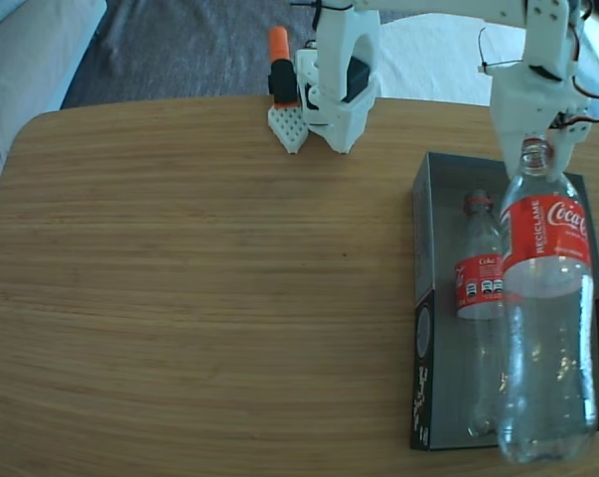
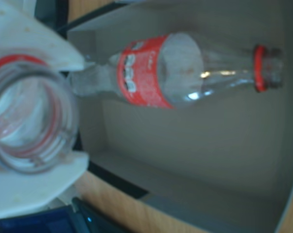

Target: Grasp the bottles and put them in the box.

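A shallow box (image 1: 425, 298) with black sides and a dark grey floor sits at the right of the wooden table. One clear Coca-Cola bottle (image 1: 481, 288) lies inside it along the left wall, neck toward the far end; the wrist view shows this bottle (image 2: 156, 73) lying on the box floor (image 2: 209, 141). A second bottle (image 1: 545, 298) hangs over the box's right half. My white gripper (image 1: 533, 151) is shut on its neck. In the wrist view its open mouth (image 2: 27, 116) fills the left side between my white fingers (image 2: 34, 189).
The arm's white base (image 1: 337, 84) stands at the table's far edge, with an orange and black clamp (image 1: 282, 84) beside it. The broad wooden tabletop (image 1: 200, 288) stretches left of the box. A grey sofa edge (image 1: 21, 60) shows at the far left.
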Robot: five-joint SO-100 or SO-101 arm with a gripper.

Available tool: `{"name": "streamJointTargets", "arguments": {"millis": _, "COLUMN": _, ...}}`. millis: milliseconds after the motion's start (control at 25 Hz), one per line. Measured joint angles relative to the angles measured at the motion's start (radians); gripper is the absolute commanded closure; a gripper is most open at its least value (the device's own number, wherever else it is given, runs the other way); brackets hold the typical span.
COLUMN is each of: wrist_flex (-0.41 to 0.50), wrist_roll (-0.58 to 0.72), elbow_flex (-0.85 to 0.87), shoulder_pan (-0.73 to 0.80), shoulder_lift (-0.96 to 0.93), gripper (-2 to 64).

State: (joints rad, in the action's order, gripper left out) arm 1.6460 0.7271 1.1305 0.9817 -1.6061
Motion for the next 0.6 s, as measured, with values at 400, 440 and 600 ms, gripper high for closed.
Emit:
{"name": "streamJointTargets", "arguments": {"millis": 400, "wrist_flex": -0.043, "wrist_roll": 0.0, "elbow_flex": -0.003, "shoulder_pan": 0.196, "shoulder_lift": 0.0, "gripper": 61.4}}
{"name": "streamJointTargets", "arguments": {"millis": 440, "wrist_flex": -0.054, "wrist_roll": 0.0, "elbow_flex": -0.003, "shoulder_pan": 0.215, "shoulder_lift": 0.0, "gripper": 61.4}}
{"name": "streamJointTargets", "arguments": {"millis": 600, "wrist_flex": -0.095, "wrist_roll": 0.0, "elbow_flex": 0.054, "shoulder_pan": 0.29, "shoulder_lift": 0.0, "gripper": 61.4}}
